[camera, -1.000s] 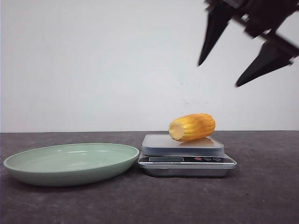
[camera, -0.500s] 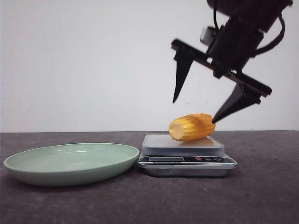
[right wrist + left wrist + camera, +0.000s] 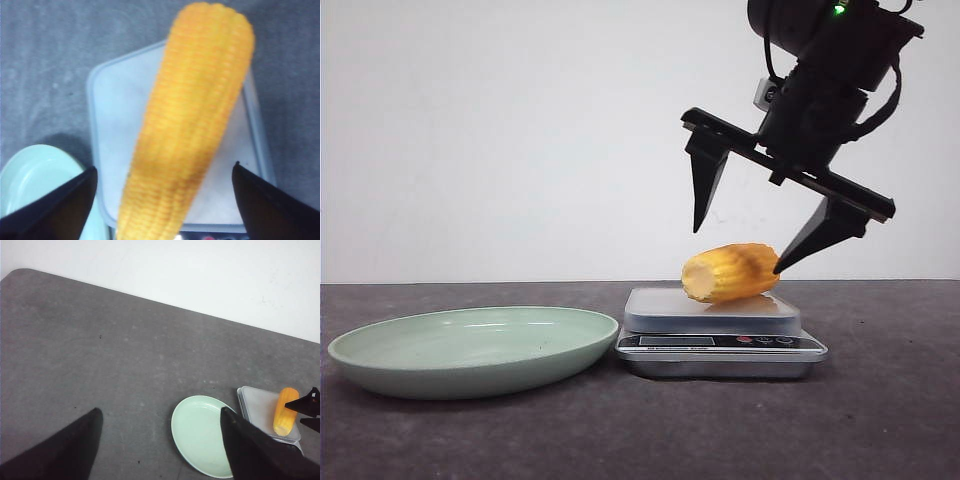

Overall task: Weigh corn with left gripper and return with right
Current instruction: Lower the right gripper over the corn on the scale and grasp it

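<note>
Return step, pre-grasp. Corn lying on kitchen scale. Right gripper spread wide, empty, straddling above; left gripper open, empty. Next: lower, close, carry to green plate.

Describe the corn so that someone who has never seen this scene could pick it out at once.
Start at the grey table: a pale green plate sits beside a silver scale. The corn lies on its side on the scale's platform, under the open right gripper. It is the only yellow-orange thing, stubby and ridged.
</note>
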Robot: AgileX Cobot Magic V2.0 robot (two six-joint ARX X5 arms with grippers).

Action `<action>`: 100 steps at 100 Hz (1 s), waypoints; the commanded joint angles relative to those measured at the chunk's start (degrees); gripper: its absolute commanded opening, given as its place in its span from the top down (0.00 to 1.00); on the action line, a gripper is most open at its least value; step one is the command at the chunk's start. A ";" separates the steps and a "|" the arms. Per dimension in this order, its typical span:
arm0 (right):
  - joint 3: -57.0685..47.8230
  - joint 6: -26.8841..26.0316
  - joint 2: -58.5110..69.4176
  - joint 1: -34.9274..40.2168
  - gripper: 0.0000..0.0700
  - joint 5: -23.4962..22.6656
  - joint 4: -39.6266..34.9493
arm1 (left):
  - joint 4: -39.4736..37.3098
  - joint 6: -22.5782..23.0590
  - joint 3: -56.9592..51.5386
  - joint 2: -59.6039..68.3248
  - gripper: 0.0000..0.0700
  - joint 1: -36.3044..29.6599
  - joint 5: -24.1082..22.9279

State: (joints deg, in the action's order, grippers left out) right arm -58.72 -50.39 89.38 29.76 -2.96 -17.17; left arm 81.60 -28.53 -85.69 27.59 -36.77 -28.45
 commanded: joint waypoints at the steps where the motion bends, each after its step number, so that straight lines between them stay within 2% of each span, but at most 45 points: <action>1: -0.66 -1.16 1.18 0.70 0.32 0.70 0.44 | 3.10 1.05 -0.70 0.33 0.38 -0.37 -0.04; 31: -0.66 -1.16 4.20 0.92 0.32 1.40 0.46 | 3.10 1.18 -0.68 0.33 0.38 -0.37 -0.31; 53: -0.68 -1.33 8.13 1.11 0.34 0.85 0.48 | 3.10 3.10 -0.48 0.33 0.38 -0.37 -1.46; 57: -0.72 -1.33 8.74 1.25 0.41 0.68 0.42 | 3.10 3.30 -0.39 0.33 0.38 -0.37 -1.68; 69: -0.72 -1.05 9.31 1.66 0.83 -0.55 0.46 | 3.10 3.69 -0.37 0.33 0.38 -0.37 -2.27; 76: -0.77 -0.13 9.29 2.21 1.00 -0.13 0.90 | 3.10 3.69 -0.37 0.33 0.38 -0.37 -2.29; 88: -1.36 1.95 9.29 2.36 1.00 0.00 1.60 | 3.10 3.80 -0.37 0.33 0.38 -0.37 -3.54; 100: -3.48 10.10 8.90 2.73 1.00 0.07 2.60 | 3.10 3.85 -0.37 0.33 0.39 -0.37 -3.76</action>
State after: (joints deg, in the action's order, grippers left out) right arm -60.16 -47.51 96.60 31.48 -2.61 -14.74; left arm 81.65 -25.43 -85.30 27.59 -36.77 -31.77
